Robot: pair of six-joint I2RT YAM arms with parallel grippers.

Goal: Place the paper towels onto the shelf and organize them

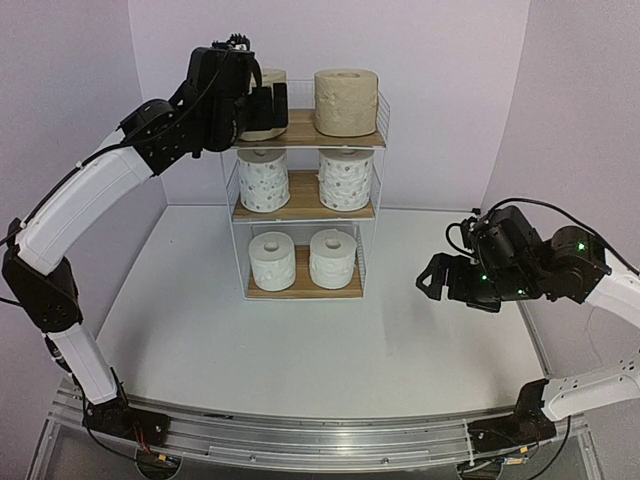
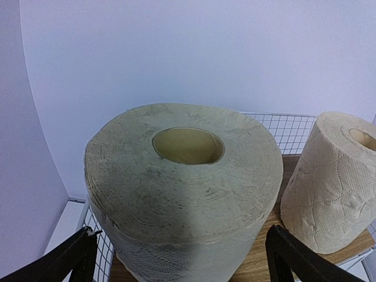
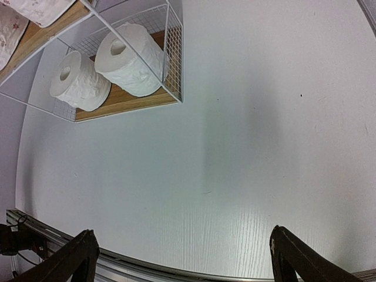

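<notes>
Six paper towels [image 1: 272, 260] are sitting two per tier on the shelf [image 1: 303, 213]. L fingers [image 2: 70, 258] are standing wide either side of the upper-left beige roll [image 2: 182, 194], not gripping. R fingers [image 3: 73, 258] are hanging wide over the table [image 3: 264, 117]. Risk: if L arm backs out crooked, a finger could be knocking that roll off.

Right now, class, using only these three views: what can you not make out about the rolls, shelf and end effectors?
Top view: the left end effector covers most of the top-left beige roll.
Left wrist view: that roll's base and most of both fingers run off the bottom edge.
Right wrist view: the middle-tier rolls are cropped at the corner.
</notes>
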